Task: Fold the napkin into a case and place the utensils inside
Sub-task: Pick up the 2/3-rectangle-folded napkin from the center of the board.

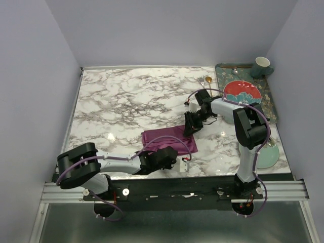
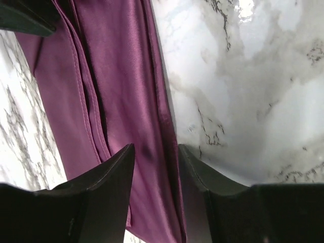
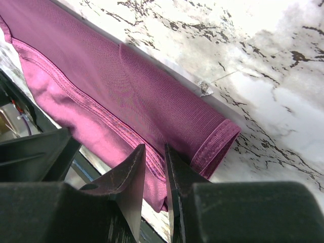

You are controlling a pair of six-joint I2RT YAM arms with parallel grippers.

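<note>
The plum-purple napkin (image 1: 169,140) lies folded in a long layered band (image 2: 126,76) on the marble, near the table's front edge. My left gripper (image 1: 171,153) sits at its near end. Its jaws (image 2: 156,147) stand open, astride the band's front edge. My right gripper (image 1: 189,129) is at the far right corner. Its fingers (image 3: 154,148) are shut on the stitched edge layers of the napkin (image 3: 126,76). A gold spoon (image 1: 207,80), one of the utensils, lies on the marble beside the tray. A tiny silvery glint (image 3: 205,88) shows at the cloth's far edge; I cannot tell what it is.
A dark tray (image 1: 271,104) at the back right holds a red plate (image 1: 242,91), and a cup (image 1: 262,65) stands at its far corner. A pale green plate (image 1: 269,154) lies behind the right arm's base. Bare marble stretches to the left and back.
</note>
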